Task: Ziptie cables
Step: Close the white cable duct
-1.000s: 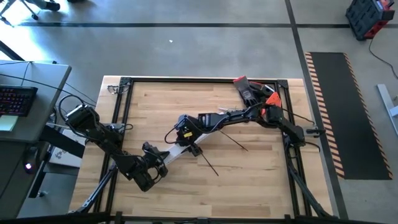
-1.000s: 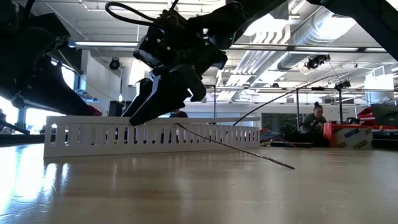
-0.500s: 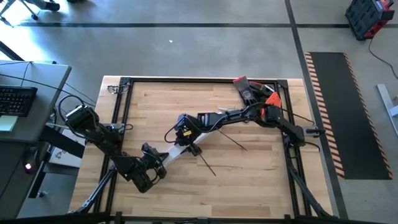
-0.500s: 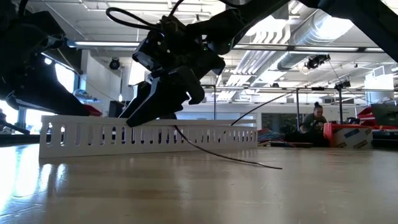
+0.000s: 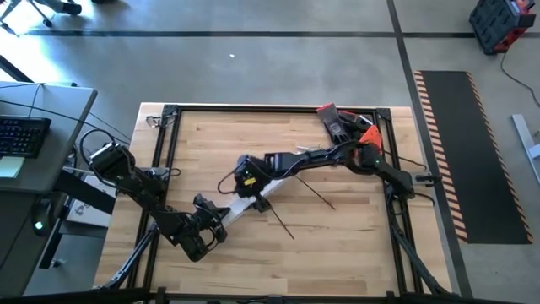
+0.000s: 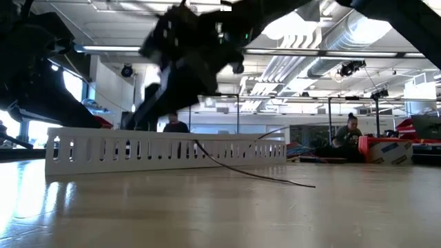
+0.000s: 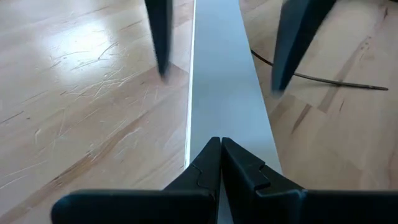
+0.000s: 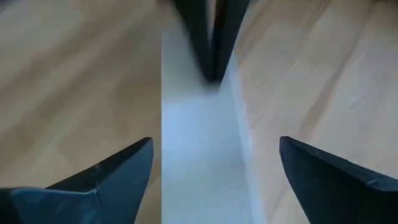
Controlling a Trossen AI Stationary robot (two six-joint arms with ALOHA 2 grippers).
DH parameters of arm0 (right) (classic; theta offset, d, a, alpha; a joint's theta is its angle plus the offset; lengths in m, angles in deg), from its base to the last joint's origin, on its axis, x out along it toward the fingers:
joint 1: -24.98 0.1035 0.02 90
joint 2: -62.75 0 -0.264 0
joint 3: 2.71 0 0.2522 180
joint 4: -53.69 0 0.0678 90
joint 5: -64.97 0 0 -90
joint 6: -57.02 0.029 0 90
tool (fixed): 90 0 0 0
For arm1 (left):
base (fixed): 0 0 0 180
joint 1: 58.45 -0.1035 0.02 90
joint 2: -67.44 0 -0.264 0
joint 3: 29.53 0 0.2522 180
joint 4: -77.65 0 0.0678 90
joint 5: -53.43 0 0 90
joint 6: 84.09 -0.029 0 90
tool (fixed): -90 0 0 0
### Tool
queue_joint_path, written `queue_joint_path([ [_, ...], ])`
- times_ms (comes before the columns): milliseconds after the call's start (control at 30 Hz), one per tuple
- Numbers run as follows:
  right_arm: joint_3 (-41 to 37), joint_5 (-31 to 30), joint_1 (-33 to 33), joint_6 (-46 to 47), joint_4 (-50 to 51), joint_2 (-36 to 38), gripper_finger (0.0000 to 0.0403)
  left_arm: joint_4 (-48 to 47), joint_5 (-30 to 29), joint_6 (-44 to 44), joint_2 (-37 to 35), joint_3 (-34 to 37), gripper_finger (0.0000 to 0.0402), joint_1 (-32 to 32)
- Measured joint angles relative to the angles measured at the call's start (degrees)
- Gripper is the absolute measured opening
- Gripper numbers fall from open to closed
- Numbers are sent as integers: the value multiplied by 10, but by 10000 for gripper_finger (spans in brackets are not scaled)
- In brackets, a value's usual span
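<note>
Vs a sec ago: right gripper (image 5: 245, 196) has spread its fingers wider and lifted a bit off the long white slotted plastic channel (image 6: 165, 149); low view shows it blurred, higher above the channel wall. Fingers now wide apart, straddling the flat white strip (image 8: 198, 155) that tops the channel, nothing between them. Channel shifted only slightly on the light wooden table (image 5: 337, 228).

Left gripper (image 7: 220, 144) unchanged: fingers pressed together, tips meeting over the strip's other end, near the table's left front. Can't tell if they pinch it.

Count: 2 thin straight black plastic zipties (image 5: 282, 223) on the bare wood just right of the channel, one (image 5: 319, 195) further right; one shows in low view crossing in front of the channel (image 6: 262, 176). 1 channel. 2 arms. Cables not made out. Two people far back.
</note>
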Motion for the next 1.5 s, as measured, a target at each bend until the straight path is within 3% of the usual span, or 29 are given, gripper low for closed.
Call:
queue_joint_path([
  [233,-35,-25,-2,-5,3,92,276,0,-1,0,0,0,0,0],
  [333,-94,-42,-6,-2,-23,166,233,-1,0,-1,0,0,0,1],
  [400,-174,-52,-9,8,-63,216,198,-1,-1,-1,0,0,0,2],
  [567,-448,-99,-3,115,-348,311,94,-1,-7,-1,1,1,0,4],
  [733,-560,-172,1,207,-528,311,29,-1,-8,-12,1,1,0,4],
  [900,-573,-256,-11,245,-554,289,12,0,-8,-12,1,0,0,4],
  [1133,-569,-254,-37,286,-561,214,12,11,-9,-20,0,-1,0,5],
  [1233,-573,-265,-37,286,-567,235,12,14,-9,-26,0,-1,0,4],
  [1400,-572,-346,-55,274,-550,318,12,18,-9,-26,0,-1,0,4],
  [1500,-573,-361,-76,288,-507,335,12,22,-10,-32,0,-1,0,4],
])
